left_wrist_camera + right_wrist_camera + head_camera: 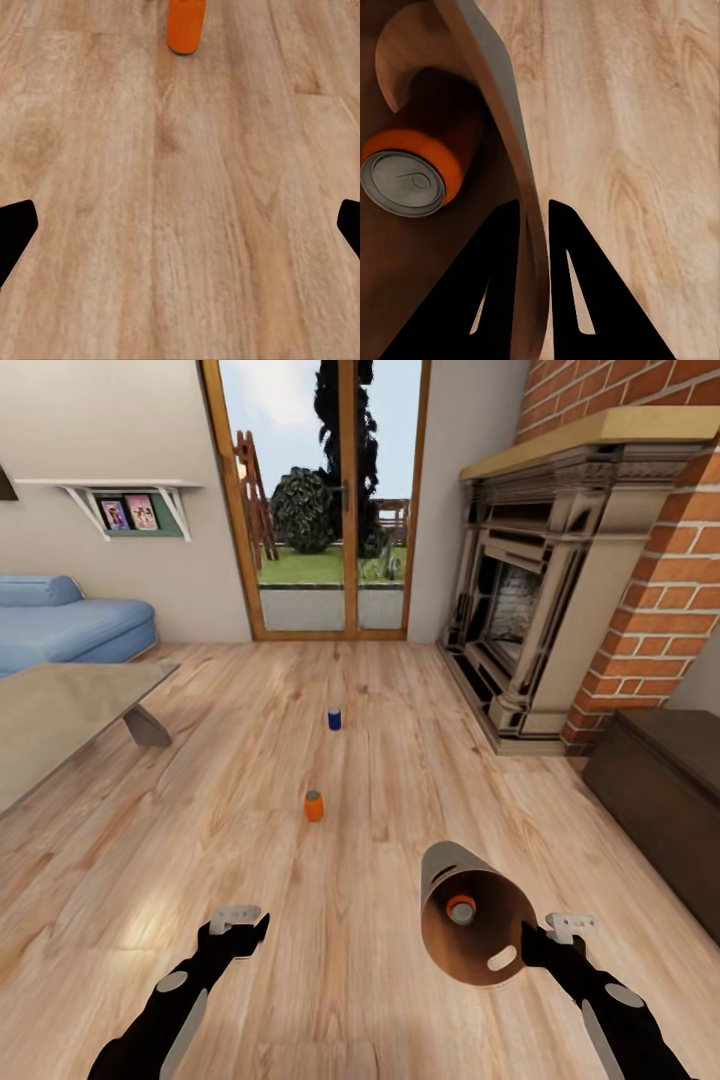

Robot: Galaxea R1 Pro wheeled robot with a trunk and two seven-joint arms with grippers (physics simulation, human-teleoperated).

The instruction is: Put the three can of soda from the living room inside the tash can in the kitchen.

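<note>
My right gripper (528, 944) (534, 211) is shut on the rim of the light grey tash can (446, 860) (499, 97), which it holds tilted with the brown inside facing me. One orange can of soda (461, 908) (412, 169) lies inside it. A second orange can (314, 805) (185, 26) stands upright on the wood floor ahead of my left gripper (240, 928) (180, 225), which is open and holds nothing. Farther off, a dark blue can (334, 719) stands toward the glass doors.
This is the living room. A grey low table (60, 710) and a blue sofa (70, 625) are on the left. The brick fireplace (560, 590) and a dark chest (670, 790) line the right. Glass doors (325, 500) close the far wall.
</note>
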